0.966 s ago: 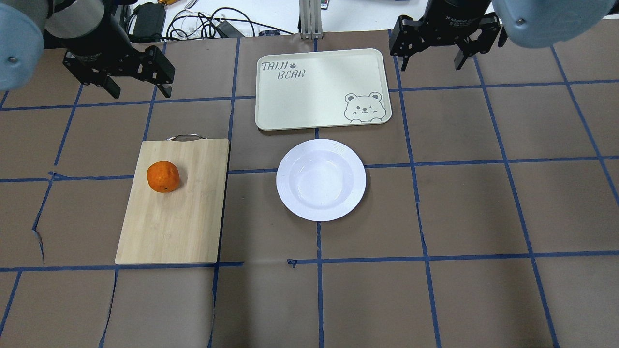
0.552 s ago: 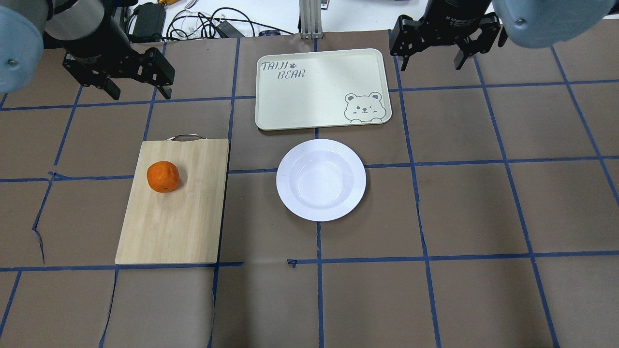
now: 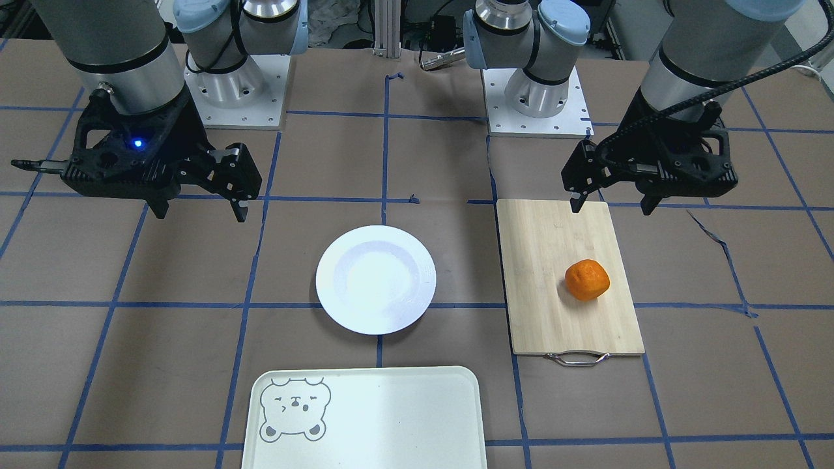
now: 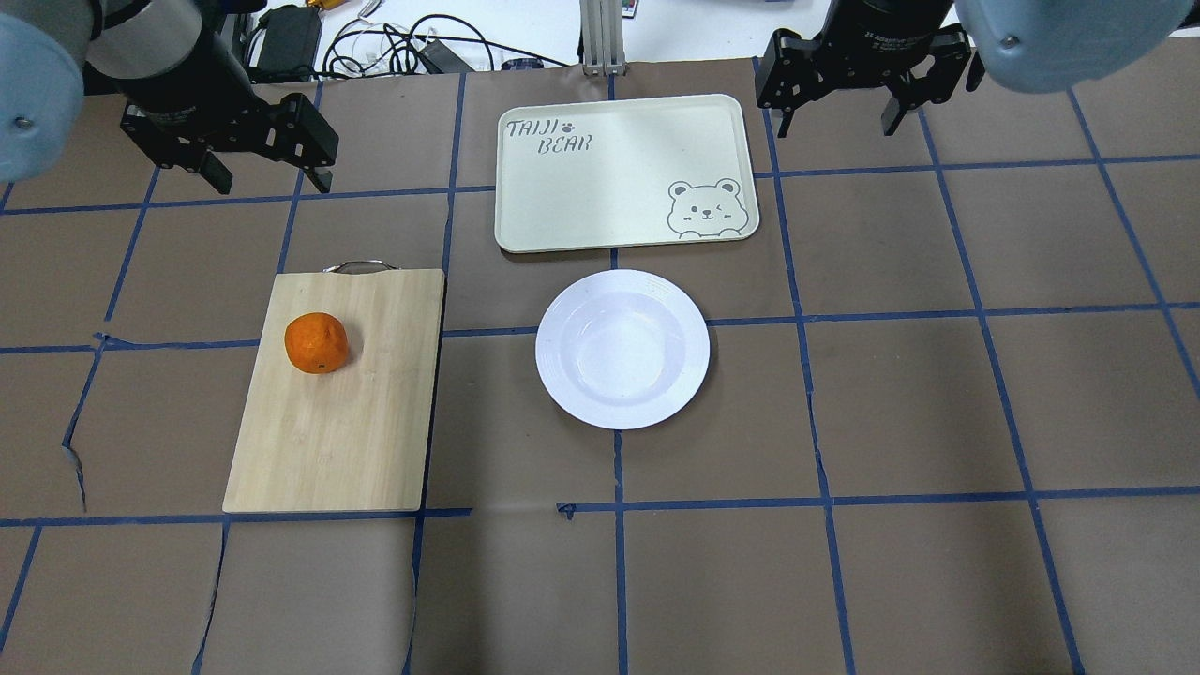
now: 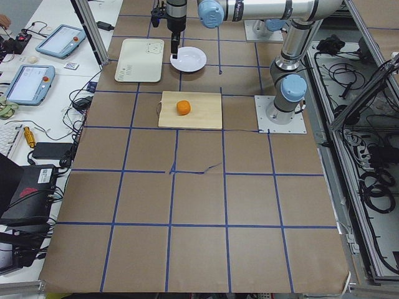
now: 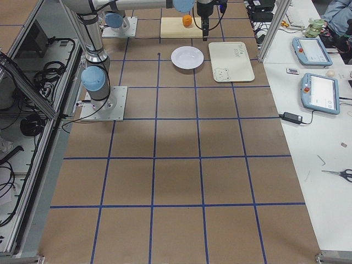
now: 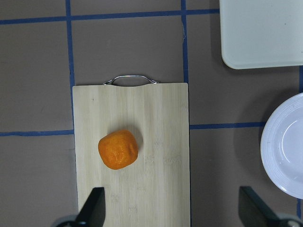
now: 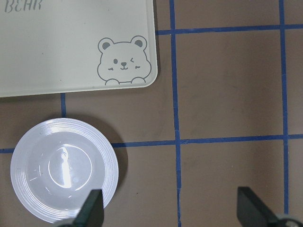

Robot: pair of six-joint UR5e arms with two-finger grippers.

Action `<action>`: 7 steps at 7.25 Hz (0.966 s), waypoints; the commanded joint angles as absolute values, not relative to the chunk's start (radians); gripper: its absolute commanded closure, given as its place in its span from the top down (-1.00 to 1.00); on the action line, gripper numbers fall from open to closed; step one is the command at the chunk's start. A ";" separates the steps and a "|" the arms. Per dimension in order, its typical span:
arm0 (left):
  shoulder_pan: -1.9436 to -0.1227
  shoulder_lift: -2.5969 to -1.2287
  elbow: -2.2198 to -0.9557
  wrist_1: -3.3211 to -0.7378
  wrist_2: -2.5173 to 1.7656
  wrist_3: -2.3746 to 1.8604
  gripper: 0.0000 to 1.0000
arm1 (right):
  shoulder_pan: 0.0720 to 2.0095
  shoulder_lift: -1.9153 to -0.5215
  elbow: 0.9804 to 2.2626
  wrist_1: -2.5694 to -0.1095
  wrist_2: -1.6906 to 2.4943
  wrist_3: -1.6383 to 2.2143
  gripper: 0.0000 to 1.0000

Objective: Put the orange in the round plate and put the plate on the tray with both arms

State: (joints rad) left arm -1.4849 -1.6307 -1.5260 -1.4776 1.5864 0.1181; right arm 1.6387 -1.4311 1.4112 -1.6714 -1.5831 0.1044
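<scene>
Left gripper (image 4: 269, 180) and right gripper (image 4: 836, 126) hover pointing straight down, both spread wide and empty.

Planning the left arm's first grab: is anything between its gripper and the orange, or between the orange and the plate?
Nothing visible. The open left gripper hangs clear of the orange, which sits alone on the cutting board. Only bare table lies between the board and the empty plate.

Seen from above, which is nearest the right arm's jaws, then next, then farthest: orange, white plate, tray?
1. tray, close beside them at the table's far edge.
2. round plate, mid-table, below the tray.
3. orange, far left, on the cutting board.
</scene>
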 commanded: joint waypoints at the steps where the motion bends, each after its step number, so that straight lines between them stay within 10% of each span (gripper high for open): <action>1: -1.485 -1.631 -1.526 -1.480 1.588 0.118 1.00 | 1.638 -1.431 1.411 -1.672 -1.583 0.104 1.00; 7: -1.467 -1.661 -1.545 -1.470 1.583 0.120 1.00 | 1.640 -1.431 1.411 -1.672 -1.583 0.104 1.00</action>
State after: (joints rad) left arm -1.4730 -1.6528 -1.5317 -1.4724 1.5852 0.1195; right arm 1.6396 -1.4312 1.4113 -1.6719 -1.5831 0.1043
